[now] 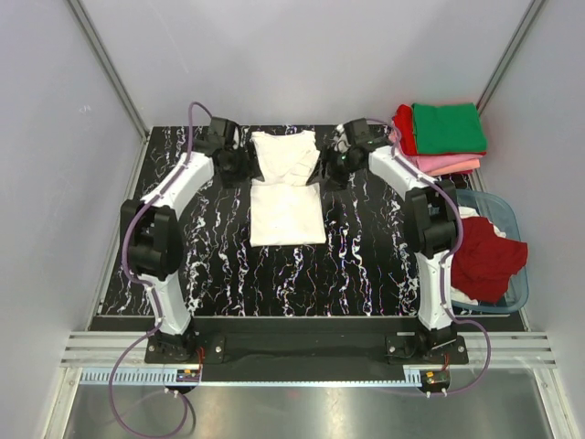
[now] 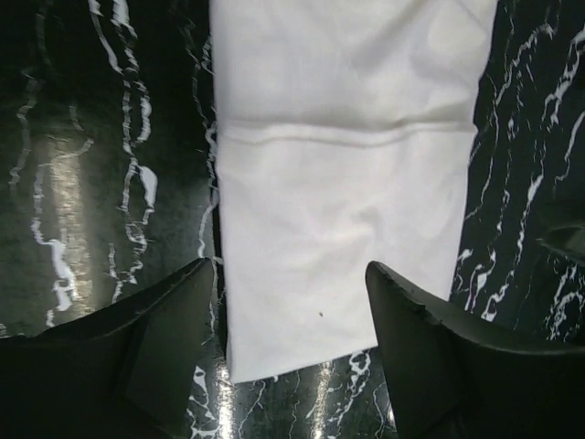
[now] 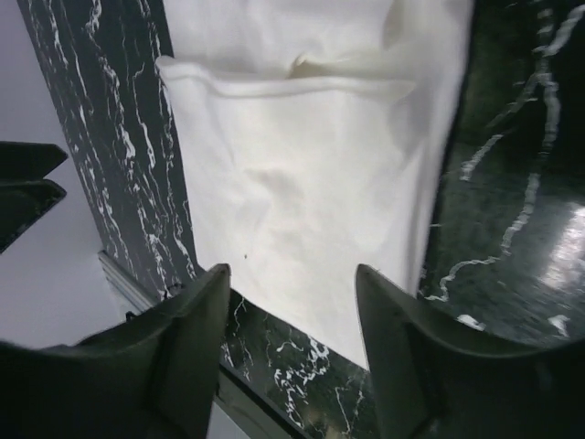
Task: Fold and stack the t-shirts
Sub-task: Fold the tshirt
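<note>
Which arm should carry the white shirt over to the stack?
Right, likely. The right gripper, open, sits at the shirt's edge nearest the stack; the left gripper is across the shirt from it.

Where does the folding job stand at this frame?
Done: green tee, red tee and pink tee stacked folded at the far right. In hand: white tee partly folded mid-table, left hand and right hand open at its sides. Left: finishing it, plus the dark red tee in the tub.

We list one white tee (image 3: 311, 210), folded, flat on the marbled table (image 3: 512, 183). Our right gripper (image 3: 291, 274) hangs over it, jaws apart, empty.
</note>
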Motion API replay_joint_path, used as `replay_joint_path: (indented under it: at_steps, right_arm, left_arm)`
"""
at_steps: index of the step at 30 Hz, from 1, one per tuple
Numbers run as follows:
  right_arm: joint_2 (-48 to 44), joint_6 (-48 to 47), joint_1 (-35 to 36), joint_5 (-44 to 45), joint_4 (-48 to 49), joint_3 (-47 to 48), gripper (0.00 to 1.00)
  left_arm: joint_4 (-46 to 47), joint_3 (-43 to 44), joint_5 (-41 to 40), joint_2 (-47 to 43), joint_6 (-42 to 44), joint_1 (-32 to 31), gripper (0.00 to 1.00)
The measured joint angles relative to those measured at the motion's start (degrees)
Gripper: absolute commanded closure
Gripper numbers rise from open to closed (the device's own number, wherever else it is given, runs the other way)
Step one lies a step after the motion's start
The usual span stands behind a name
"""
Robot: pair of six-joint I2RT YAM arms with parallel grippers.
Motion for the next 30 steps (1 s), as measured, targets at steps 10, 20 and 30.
replay_joint_path:
  at_steps: [10, 20, 30]
  right_arm:
    - [-3.52, 7.10, 5.49, -2.91, 14.73, -26.75, 0.80]
    - [-13.05, 14.86, 6.93, 0.50, 25.97, -42.93, 0.78]
    - [-27.58, 17.35, 14.32, 9.27, 20.98, -55.19, 0.37]
  left_arm:
    - [11.85, -27.39, 5.03, -4.04, -3.89, -7.69, 0.31]
    - [24.72, -40.48, 6.27, -11.45, -8.94, -10.86, 0.34]
    - [16.72, -54.03, 1.11, -30.60, -16.72, -22.49, 0.28]
